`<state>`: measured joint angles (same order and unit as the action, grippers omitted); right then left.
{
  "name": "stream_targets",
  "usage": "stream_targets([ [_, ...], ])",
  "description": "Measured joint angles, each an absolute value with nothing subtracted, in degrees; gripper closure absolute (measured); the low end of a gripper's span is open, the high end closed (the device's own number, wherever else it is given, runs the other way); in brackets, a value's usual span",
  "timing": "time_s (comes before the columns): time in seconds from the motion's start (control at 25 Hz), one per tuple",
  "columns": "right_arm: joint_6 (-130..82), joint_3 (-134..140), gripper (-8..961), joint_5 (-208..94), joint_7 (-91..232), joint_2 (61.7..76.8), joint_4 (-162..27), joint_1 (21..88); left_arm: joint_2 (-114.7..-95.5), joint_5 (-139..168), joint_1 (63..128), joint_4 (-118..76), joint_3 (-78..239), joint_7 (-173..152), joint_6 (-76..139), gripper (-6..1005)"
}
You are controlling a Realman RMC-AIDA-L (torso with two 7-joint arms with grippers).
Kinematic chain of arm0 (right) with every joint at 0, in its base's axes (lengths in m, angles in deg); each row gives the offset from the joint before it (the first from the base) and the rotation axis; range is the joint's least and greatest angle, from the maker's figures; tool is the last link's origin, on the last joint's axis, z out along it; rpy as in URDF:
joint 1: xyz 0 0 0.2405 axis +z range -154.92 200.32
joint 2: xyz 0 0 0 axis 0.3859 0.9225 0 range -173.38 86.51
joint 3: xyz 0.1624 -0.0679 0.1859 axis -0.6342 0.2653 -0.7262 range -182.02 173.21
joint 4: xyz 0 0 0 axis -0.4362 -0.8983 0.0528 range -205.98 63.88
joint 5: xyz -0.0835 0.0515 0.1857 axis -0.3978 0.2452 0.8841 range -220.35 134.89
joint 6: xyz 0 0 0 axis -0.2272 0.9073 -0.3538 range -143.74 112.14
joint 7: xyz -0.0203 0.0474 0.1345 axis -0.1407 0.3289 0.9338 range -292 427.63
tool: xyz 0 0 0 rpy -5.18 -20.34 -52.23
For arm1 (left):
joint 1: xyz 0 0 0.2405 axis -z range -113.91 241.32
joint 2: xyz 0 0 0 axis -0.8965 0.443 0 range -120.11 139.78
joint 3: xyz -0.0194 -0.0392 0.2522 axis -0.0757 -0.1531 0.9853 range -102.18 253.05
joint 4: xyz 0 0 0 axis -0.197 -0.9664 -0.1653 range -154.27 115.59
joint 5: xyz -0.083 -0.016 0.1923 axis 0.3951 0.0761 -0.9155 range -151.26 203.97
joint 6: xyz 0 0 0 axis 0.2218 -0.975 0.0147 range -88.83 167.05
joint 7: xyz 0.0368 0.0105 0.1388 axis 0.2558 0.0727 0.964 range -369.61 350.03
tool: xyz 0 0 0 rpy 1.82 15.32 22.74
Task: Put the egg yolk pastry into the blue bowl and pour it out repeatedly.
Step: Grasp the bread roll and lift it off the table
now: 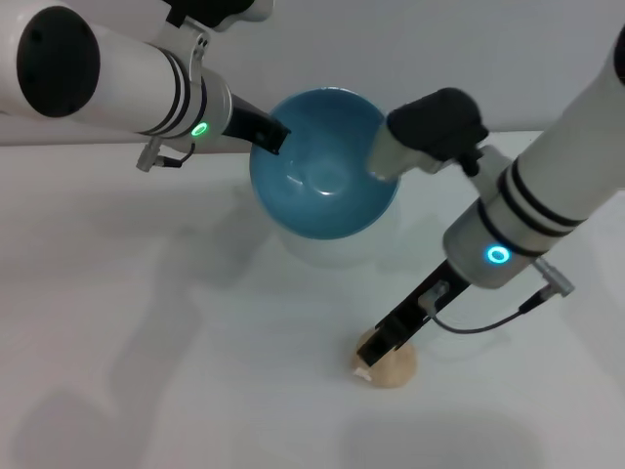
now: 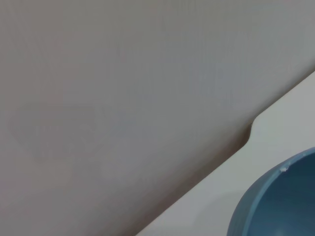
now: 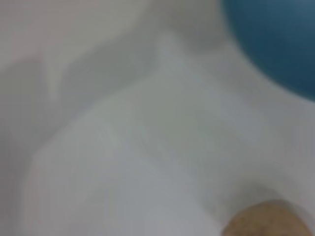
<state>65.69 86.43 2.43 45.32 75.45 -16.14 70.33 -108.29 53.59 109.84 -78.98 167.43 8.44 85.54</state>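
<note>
Over on the left, the left arm reaches in from the upper corner of the head view, and the left gripper (image 1: pixel 269 132) is clamped on the far-left rim of the blue bowl (image 1: pixel 327 166), its dark fingers pinching the edge. The bowl is held up off the white table (image 1: pixel 146 322) and tipped, its open mouth turned up toward the camera, with the glossy inside on full show and nothing in it. A soft shadow lies on the table just below it. The left wrist view catches only a slice of that bowl's rim (image 2: pixel 275 196) against the table edge and the grey wall behind. Moving right, the right arm comes down from the upper right corner, blue ring lit on its wrist, and the right gripper (image 1: pixel 376 354) is low at the table, right on the egg yolk pastry (image 1: pixel 391 366). The pastry sits on the table in front of the bowl and a little to its right, well apart from it, with the dark fingers set over its left side; whether they are closed on it or merely around it cannot be told. The right wrist view shows the tan pastry (image 3: pixel 268 221) close up, and the bowl (image 3: pixel 275 39) farther off.
</note>
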Motion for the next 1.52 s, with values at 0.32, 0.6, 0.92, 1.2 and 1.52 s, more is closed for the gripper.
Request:
stream_targets([
  [0.32,64.6,87.7,462,-0.7,46.1,75.45,-18.9,71.5,-108.36,53.9,110.0,-79.0,167.5,8.4,85.5,995],
  [0.6,60.4,87.7,463,-1.6,45.8,75.47,-20.5,71.0,-108.48,54.1,109.9,-79.1,167.8,8.3,85.5,995],
  [0.92,53.4,87.9,463,0.8,45.3,75.65,-26.2,70.7,-108.48,54.1,109.9,-79.1,167.8,8.3,85.3,996],
  [1.2,48.5,88.5,462,8.7,42.4,75.74,-31.4,70.6,-108.46,53.8,110.0,-79.4,167.8,8.3,84.6,996],
  [1.52,48.0,88.6,462,9.5,42.4,75.84,-33.7,70.5,-108.47,54.1,110.0,-79.7,167.8,8.5,84.5,996],
])
